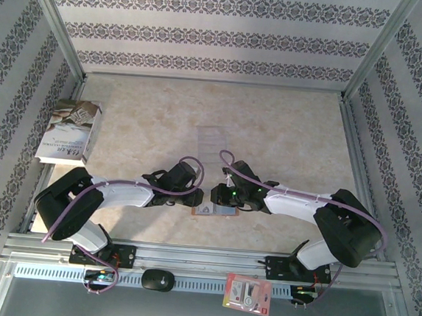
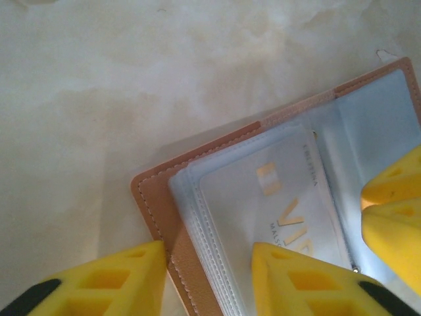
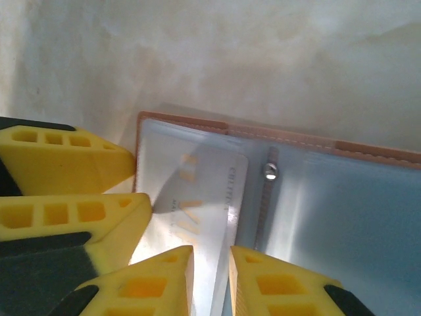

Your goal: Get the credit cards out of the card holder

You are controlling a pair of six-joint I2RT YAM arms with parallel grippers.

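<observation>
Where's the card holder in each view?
Top external: card holder at low centre, a small brown and grey sliver.
Left wrist: card holder at lower right, lying open, its brown corner pointing left.
Right wrist: card holder from centre to right, lying open, its brown edge along the top.
Shared landmark: the gold-lettered card in its pocket, in both wrist views.

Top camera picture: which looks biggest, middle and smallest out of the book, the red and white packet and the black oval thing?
1. book, clearly largest
2. red and white packet
3. black oval thing, smallest
The last two lie at the slotted rail, perhaps closer to the camera.
</observation>
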